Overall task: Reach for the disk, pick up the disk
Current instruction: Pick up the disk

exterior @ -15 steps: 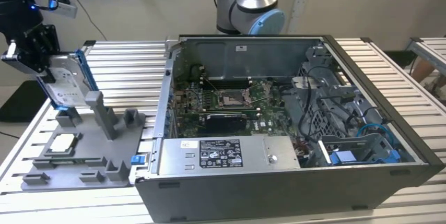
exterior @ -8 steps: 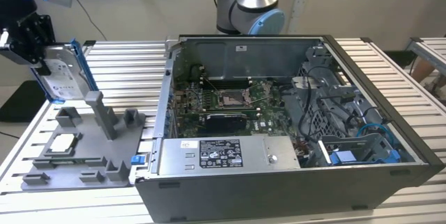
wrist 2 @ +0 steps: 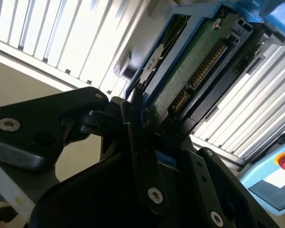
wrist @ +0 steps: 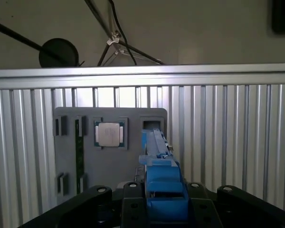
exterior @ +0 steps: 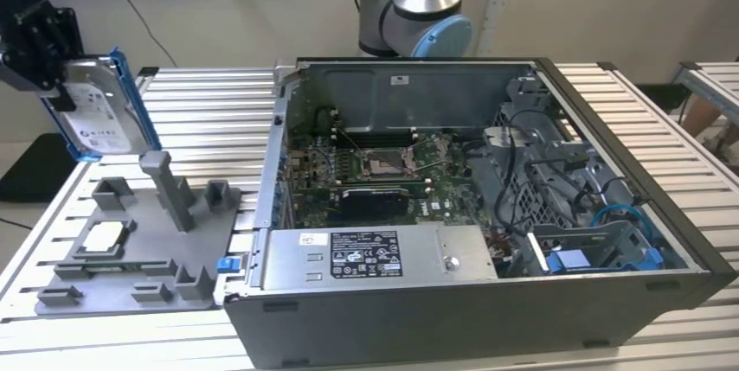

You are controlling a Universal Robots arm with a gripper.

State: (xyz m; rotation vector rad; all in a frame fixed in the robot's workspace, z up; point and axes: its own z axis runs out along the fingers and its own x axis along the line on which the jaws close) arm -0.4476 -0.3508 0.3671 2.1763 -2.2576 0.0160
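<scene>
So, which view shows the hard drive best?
The exterior view: the hard drive shows its labelled face. The second wrist view shows its circuit board; the first wrist view, its blue carrier edge-on.

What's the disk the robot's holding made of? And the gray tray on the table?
The disk looks like metal: its silvery face shines, with a white paper-like label. Its frame looks like blue plastic, smooth and evenly coloured. The gray tray seems matte plastic, dull with no shine, though I can't be sure.

Slatted table (exterior: 208, 107) — gray fixture (exterior: 121, 289), computer case (exterior: 439, 323)
</scene>
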